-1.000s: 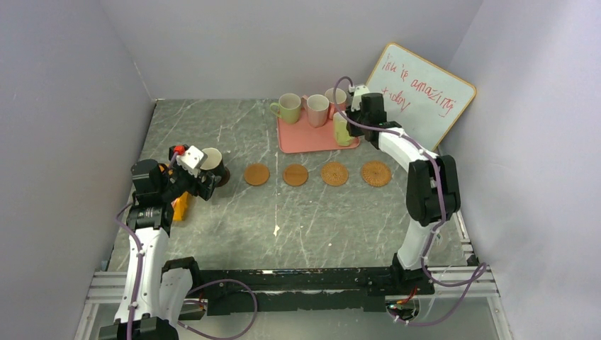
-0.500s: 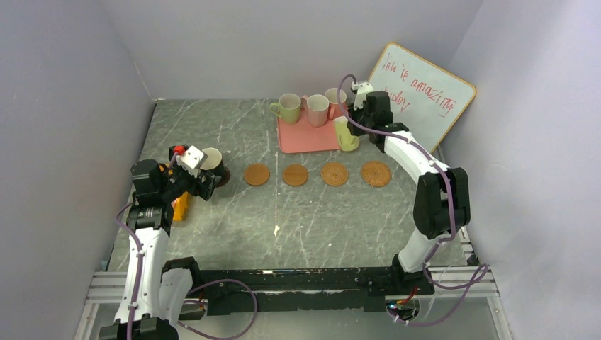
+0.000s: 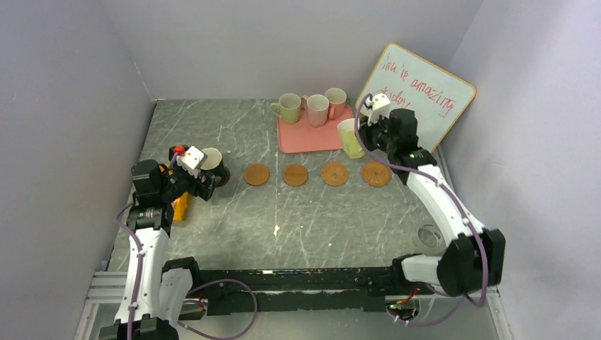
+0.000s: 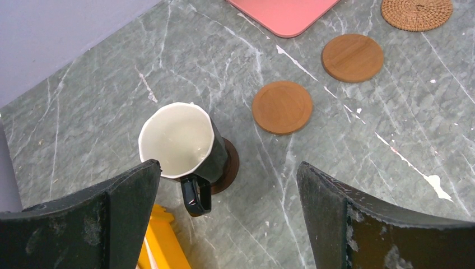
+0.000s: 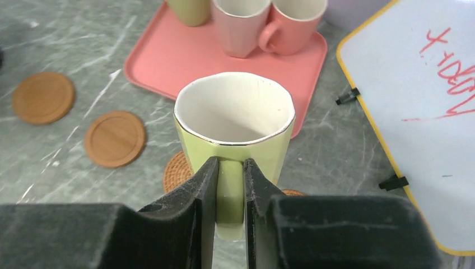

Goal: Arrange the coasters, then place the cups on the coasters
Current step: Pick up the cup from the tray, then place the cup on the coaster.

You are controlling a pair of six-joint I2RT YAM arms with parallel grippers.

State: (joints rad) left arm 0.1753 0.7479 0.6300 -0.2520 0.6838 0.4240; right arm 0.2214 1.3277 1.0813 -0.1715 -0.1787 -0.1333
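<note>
The grey counter [image 3: 212, 134] carried a pink tray [image 3: 301, 138] at the back, with three cups [image 3: 317, 110] standing on it. Just right of the tray, a green cup [image 5: 235, 123] hung clear of the counter, its handle pinched between the closed right fingers [image 5: 204, 190], over the right end of a row of four coasters [image 3: 295, 174]. At the left, the black cup [image 4: 179, 140] sat on a dark coaster [image 4: 228, 165] between the wide-open left fingers [image 4: 123, 207].
</note>
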